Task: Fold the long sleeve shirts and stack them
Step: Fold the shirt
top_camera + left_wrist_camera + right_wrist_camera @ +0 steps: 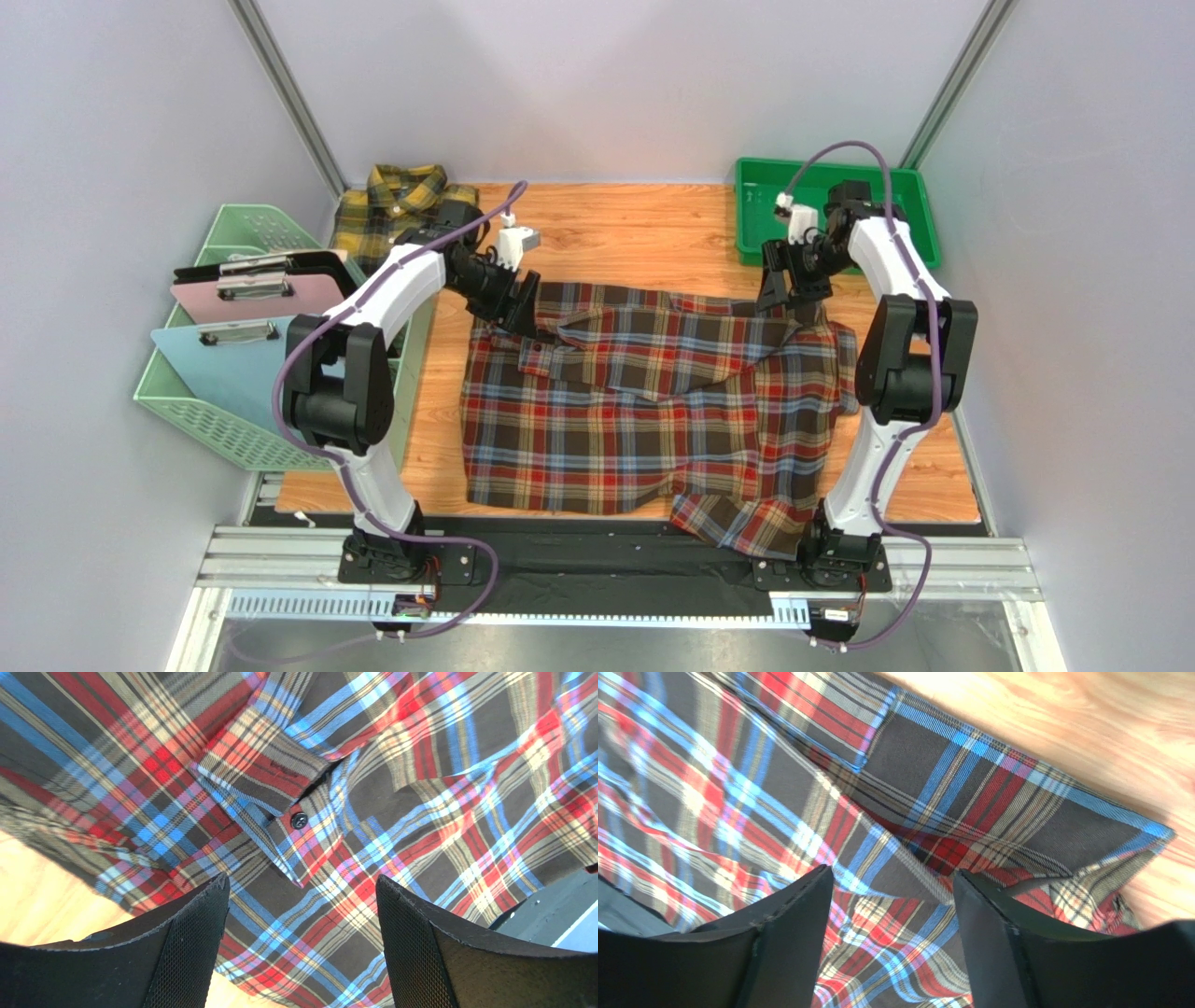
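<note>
Black rail fronts grey-walled wooden table holding shirt.

Robotics lab test cell. Plain grey panel walls on aluminium corner posts box in a wood-grain tabletop. Left arm and right arm, both cabled, stand bolted to an extruded metal rail at the near edge.

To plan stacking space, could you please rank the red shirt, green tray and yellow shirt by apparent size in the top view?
1. Red shirt, spread out, by far the largest.
2. Green tray.
3. Yellow shirt, neatly folded.
</note>
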Controlling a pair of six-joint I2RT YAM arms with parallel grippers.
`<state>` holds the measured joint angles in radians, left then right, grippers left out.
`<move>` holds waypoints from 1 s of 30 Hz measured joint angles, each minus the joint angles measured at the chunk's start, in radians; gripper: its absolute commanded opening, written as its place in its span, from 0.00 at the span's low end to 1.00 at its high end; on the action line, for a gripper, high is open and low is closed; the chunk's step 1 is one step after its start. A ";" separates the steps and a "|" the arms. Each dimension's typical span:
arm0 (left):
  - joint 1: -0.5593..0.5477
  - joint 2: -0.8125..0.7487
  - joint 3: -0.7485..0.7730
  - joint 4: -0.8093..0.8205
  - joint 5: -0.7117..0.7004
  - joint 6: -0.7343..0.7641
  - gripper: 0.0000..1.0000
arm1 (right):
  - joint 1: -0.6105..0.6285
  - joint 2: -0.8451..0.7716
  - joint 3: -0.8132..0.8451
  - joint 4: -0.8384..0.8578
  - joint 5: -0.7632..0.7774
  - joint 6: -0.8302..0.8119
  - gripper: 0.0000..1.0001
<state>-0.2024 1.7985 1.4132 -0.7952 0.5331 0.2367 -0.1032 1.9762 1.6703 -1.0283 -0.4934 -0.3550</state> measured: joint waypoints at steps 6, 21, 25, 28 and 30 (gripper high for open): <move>0.000 0.078 0.000 -0.002 -0.016 -0.011 0.79 | 0.007 0.052 -0.036 -0.005 0.059 -0.068 0.34; -0.001 0.081 0.000 -0.001 -0.061 -0.014 0.70 | -0.039 0.049 -0.135 -0.022 0.187 -0.216 0.35; -0.006 0.077 0.000 -0.007 -0.082 -0.006 0.70 | -0.042 0.039 -0.134 -0.029 0.219 -0.212 0.47; -0.022 0.054 -0.012 -0.033 -0.122 0.011 0.70 | -0.044 -0.021 -0.146 -0.036 0.235 -0.211 0.47; -0.038 0.032 -0.026 -0.055 -0.149 0.021 0.69 | -0.044 -0.111 -0.180 -0.040 0.240 -0.214 0.45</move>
<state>-0.2405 1.8309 1.3869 -0.8501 0.3840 0.2577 -0.1474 1.8656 1.4902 -1.0679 -0.2531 -0.5690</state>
